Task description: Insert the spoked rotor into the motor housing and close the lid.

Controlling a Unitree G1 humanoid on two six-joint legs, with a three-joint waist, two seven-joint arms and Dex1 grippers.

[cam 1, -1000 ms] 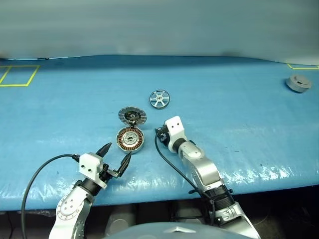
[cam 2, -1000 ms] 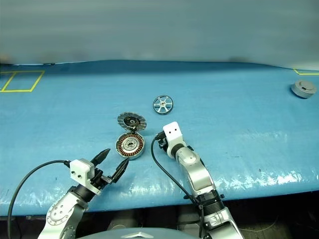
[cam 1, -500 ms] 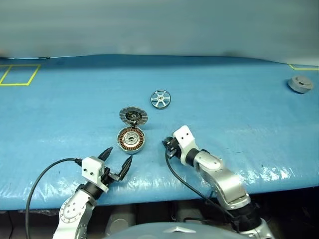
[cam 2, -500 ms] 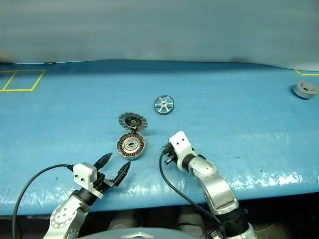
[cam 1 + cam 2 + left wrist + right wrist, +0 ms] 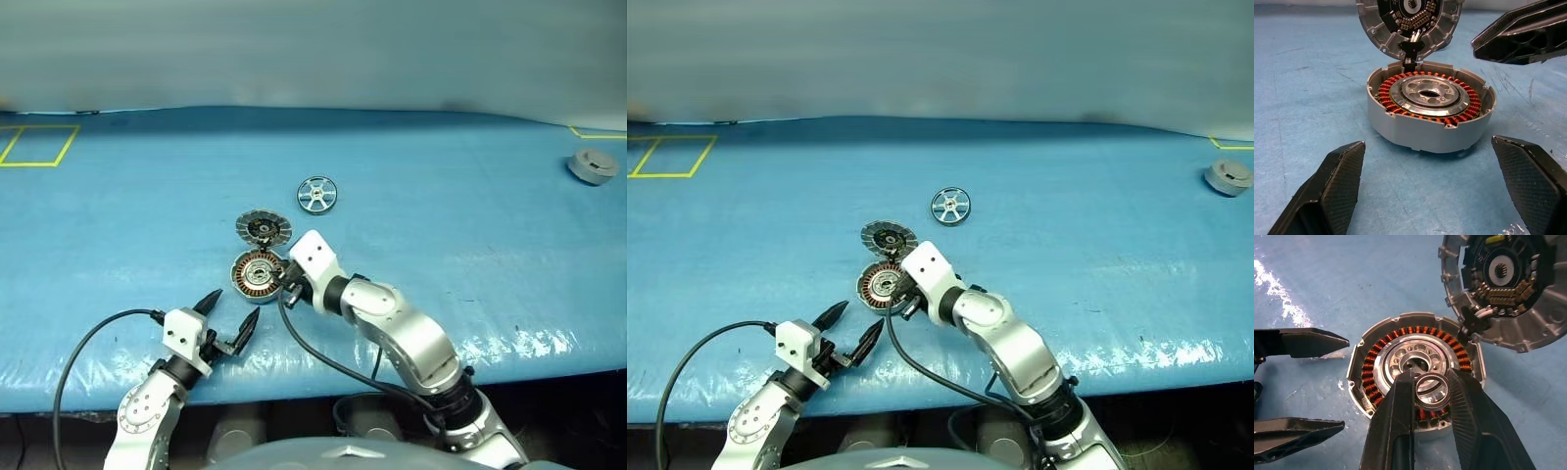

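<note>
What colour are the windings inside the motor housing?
Copper-orange, ringing the silver hub of the motor housing; clearest in the left wrist view.

A broad table (image 5: 470,196) covered in a bright blue sheet filled the space, its front edge wrinkled and catching glossy white highlights from light overhead. Behind it stood a plain grey-blue wall (image 5: 313,49). Yellow tape (image 5: 39,147) marked a rectangle on the far left of the cover, and another yellow corner (image 5: 593,130) showed at the far right. Below the front edge it was dark
</note>
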